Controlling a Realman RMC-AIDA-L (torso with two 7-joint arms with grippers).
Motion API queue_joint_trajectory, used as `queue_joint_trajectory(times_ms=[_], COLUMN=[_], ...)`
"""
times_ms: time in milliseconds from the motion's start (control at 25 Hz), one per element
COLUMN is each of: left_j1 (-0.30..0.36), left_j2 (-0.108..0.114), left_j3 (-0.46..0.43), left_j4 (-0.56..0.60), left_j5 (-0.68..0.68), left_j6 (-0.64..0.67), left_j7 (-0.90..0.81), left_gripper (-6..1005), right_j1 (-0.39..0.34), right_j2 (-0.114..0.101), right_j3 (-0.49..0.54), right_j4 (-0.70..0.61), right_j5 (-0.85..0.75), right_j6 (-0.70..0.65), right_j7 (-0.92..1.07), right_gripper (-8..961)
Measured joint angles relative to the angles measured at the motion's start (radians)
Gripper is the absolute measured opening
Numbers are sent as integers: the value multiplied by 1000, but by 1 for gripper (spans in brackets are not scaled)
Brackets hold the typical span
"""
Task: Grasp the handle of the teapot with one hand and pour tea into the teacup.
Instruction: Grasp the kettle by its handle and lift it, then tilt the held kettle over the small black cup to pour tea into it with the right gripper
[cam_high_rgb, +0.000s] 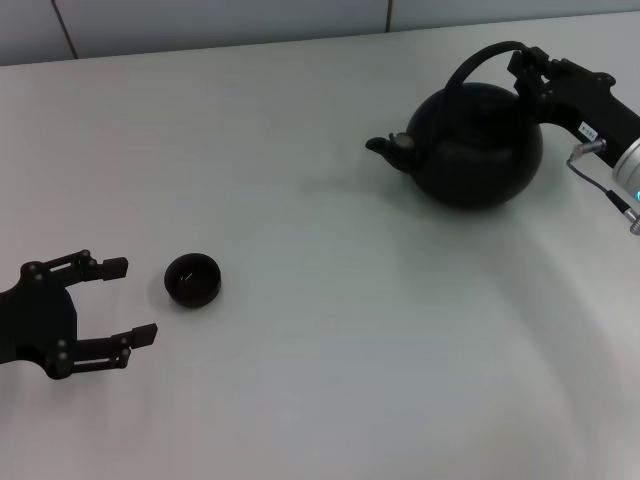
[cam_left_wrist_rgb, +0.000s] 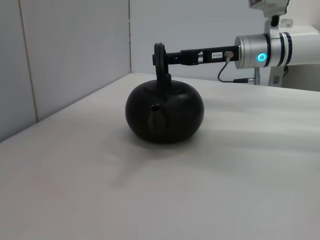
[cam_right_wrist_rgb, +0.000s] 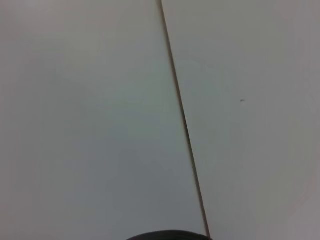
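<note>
The matte-black teapot (cam_high_rgb: 475, 150) stands on the white table at the back right, its stubby spout (cam_high_rgb: 383, 146) pointing left. My right gripper (cam_high_rgb: 522, 68) is at the right end of the arched handle (cam_high_rgb: 480, 60), shut on it. The left wrist view shows the teapot (cam_left_wrist_rgb: 164, 112) resting on the table, with the right gripper (cam_left_wrist_rgb: 167, 58) holding the handle (cam_left_wrist_rgb: 159, 60) at its top. The small dark teacup (cam_high_rgb: 192, 280) sits at the front left. My left gripper (cam_high_rgb: 140, 300) is open and empty just left of the teacup.
The white table (cam_high_rgb: 330, 330) stretches between teacup and teapot. A grey wall with a seam (cam_high_rgb: 385, 15) runs behind the table's back edge. The right wrist view shows only wall panels and a dark sliver at its edge.
</note>
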Motion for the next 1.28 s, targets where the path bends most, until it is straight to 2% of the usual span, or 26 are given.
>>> queue_joint_trajectory(times_ms=[240, 640, 880, 1280], left_j1=[0, 6, 12, 14], left_j2=[-1, -2, -2, -2], left_j3=[0, 0, 0, 0], left_j4=[0, 0, -2, -1], left_j5=[4, 6, 8, 8], left_j6=[-9, -25, -25, -25], left_j7=[0, -1, 5, 9], left_gripper=[847, 847, 847, 847], right_j1=[8, 47, 90, 146], right_j2=[0, -2, -2, 0], right_j3=[-2, -10, -103, -207], right_j4=[-5, -12, -12, -24], right_j5=[-5, -9, -11, -11], right_j6=[-17, -146, -174, -180], right_j7=[0, -70, -157, -189], right_gripper=[192, 192, 191, 191])
